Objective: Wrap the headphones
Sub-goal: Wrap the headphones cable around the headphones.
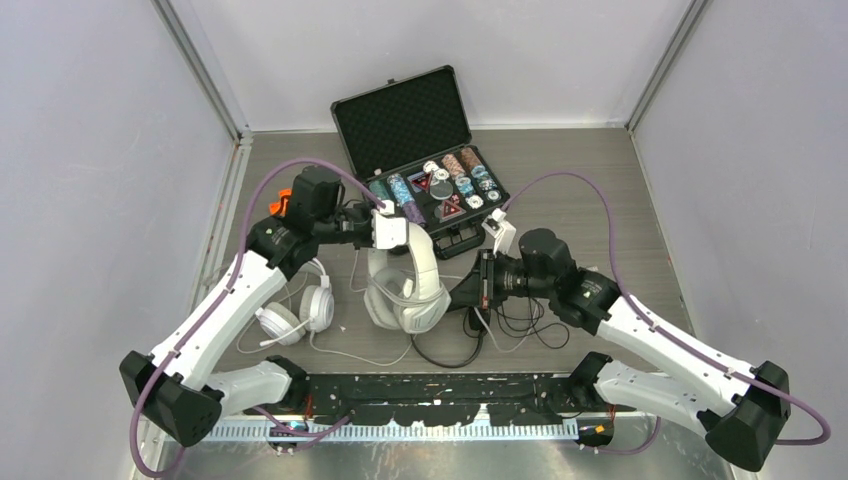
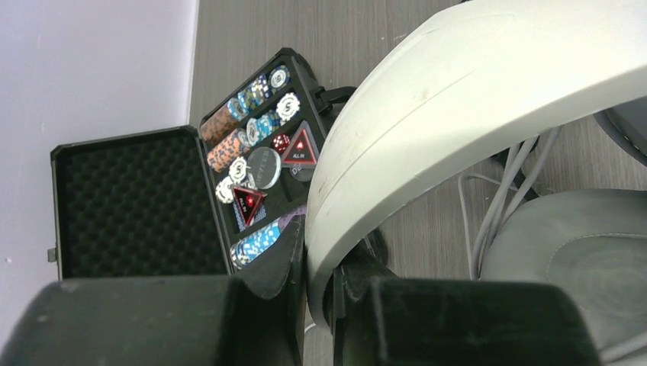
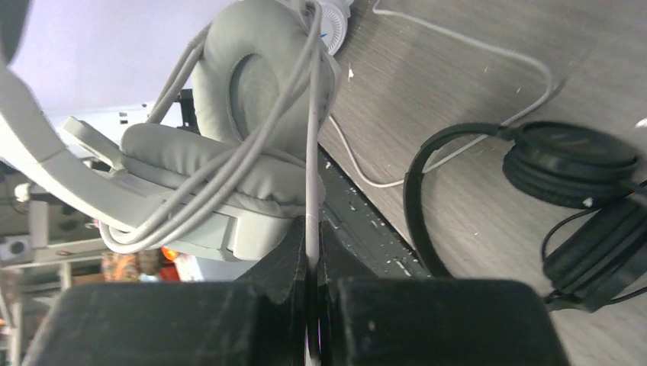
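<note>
Because the table [image 1: 600, 190] has walls [image 1: 100, 150] on three sides and the open case [image 1: 400, 120] of chips fills its far middle, free room seems to lie mostly at 3 o'clock and 9 o'clock of the centre. The grey headphones [image 1: 405, 290] are at the centre, just at 6 o'clock of the case. They look bulky and rather heavy, with a stiff band and soft cushions, so I judge the band the safest place to hold. The white headphones [image 1: 300, 310] lie at 9 o'clock of them, and the black headphones [image 3: 572, 164] at 3 o'clock, thin and light, with loose wire around. The grey cord [image 3: 311, 152] is limp and already loops several times over the cups; it may slip off if it goes slack. The left gripper [image 2: 320, 259] is clamped on the grey band near its top. The right gripper [image 3: 313, 244] has its fingers pressed together on the cord, just at 3 o'clock of the cups. A wide swing at 12 o'clock could hit the case, and one at 3 o'clock could drag the black wire.
</note>
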`<state>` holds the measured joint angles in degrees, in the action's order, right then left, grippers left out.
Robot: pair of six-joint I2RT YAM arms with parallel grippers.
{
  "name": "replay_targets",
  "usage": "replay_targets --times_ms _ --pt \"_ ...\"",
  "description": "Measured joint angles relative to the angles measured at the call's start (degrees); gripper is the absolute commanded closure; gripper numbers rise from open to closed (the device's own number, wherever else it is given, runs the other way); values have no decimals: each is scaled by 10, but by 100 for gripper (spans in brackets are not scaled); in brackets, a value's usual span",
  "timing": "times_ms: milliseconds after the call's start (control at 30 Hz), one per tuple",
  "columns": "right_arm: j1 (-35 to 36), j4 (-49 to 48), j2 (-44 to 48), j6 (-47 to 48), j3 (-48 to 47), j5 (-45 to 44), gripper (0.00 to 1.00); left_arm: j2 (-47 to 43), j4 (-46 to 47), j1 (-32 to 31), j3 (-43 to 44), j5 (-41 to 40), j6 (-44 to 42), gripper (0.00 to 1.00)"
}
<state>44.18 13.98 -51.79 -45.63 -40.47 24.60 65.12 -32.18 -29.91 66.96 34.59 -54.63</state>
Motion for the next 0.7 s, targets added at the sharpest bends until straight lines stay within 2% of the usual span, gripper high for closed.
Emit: replay_targets --times_ms 133,267,367,600,700 --pt "0 41 -10 90 -44 3 99 2 -7 -1 5 15 -1 100" --pt "0 63 -29 160 -63 24 91 17 -37 -1 31 20 -15 100" --pt "0 74 -36 195 -63 45 91 32 -58 -1 45 21 -28 100" --pt "0 83 -63 200 -92 110 87 46 -92 -1 50 27 -40 100" --pt "-1 77 -62 185 -92 136 88 48 -105 0 50 9 -51 100"
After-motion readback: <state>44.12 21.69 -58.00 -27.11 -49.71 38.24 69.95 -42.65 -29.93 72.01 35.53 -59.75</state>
